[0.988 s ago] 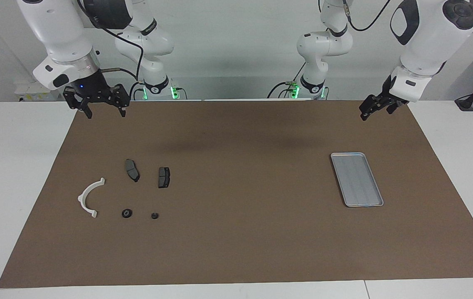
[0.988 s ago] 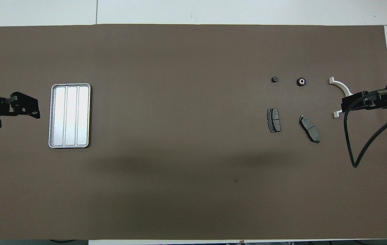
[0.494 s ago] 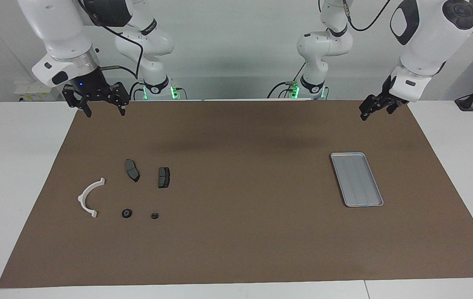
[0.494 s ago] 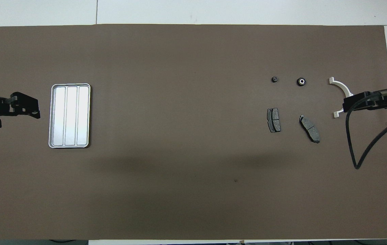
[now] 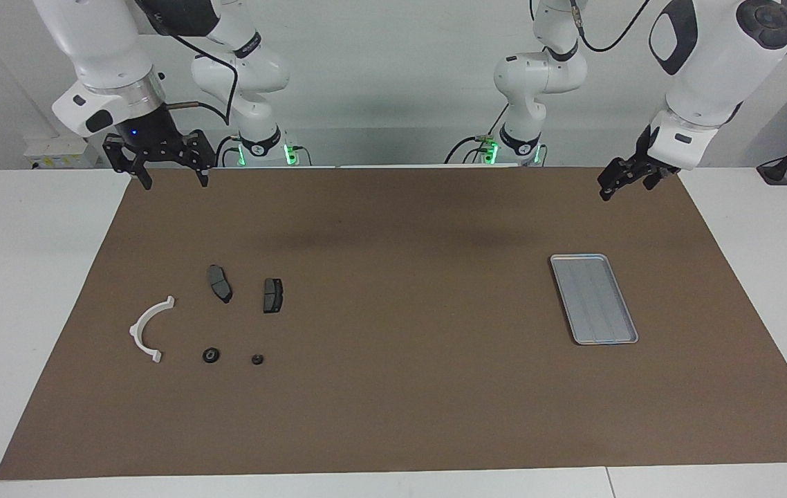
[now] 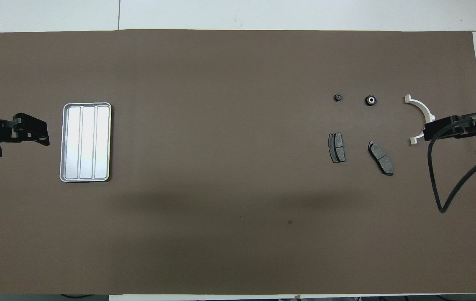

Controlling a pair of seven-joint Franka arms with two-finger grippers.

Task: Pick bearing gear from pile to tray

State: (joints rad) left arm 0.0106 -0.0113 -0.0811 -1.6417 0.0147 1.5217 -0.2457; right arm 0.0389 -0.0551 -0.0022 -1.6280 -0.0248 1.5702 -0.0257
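Facing view shows the right gripper open and empty above the mat's edge and the left gripper open above the tray's end, while overhead the gear lies among the spread-out parts beside the bracket.

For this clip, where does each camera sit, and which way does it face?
Facing view: high across the table, looking at both arm bases; right end effector and left end effector hang raised.
Overhead view: above the robots' end, looking steeply down; only the end effectors show at the side edges.
Shared, half a turn apart: tray, white bracket.
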